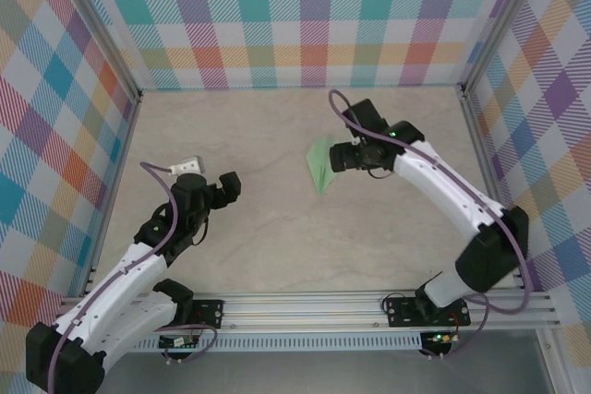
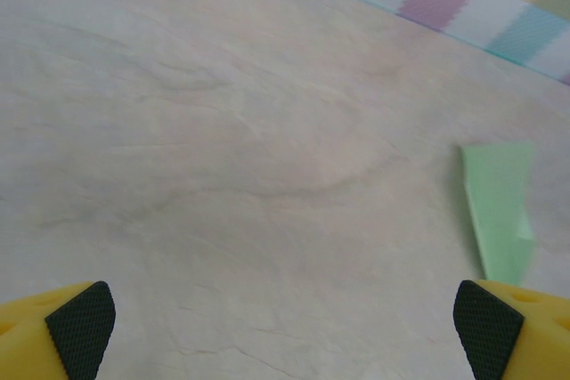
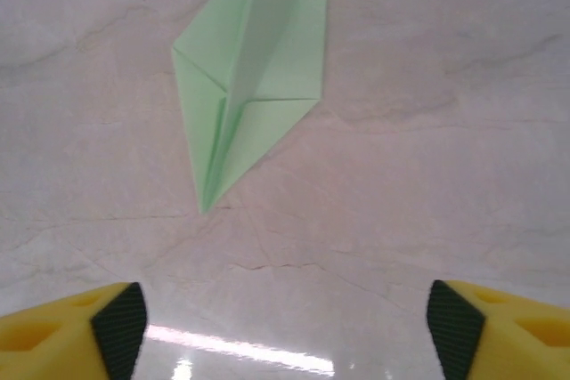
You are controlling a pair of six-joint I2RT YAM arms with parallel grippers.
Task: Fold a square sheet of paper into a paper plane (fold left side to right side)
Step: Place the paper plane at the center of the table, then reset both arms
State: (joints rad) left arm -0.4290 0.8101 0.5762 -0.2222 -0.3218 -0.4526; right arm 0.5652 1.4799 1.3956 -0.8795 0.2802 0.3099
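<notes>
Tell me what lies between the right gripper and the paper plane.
Only bare table lies between the right gripper and the paper plane, as the right wrist view shows.

Pale green paper plane (image 3: 245,86), yellow-black fingertips (image 3: 111,331)

Matt creased green paper plane (image 3: 245,86) on glossy marble-look table (image 3: 427,175).

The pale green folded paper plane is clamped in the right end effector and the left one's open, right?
No. The right wrist view shows the right end effector open, with the pale green folded paper plane lying free on the table ahead of it. The left end effector is open.
</notes>
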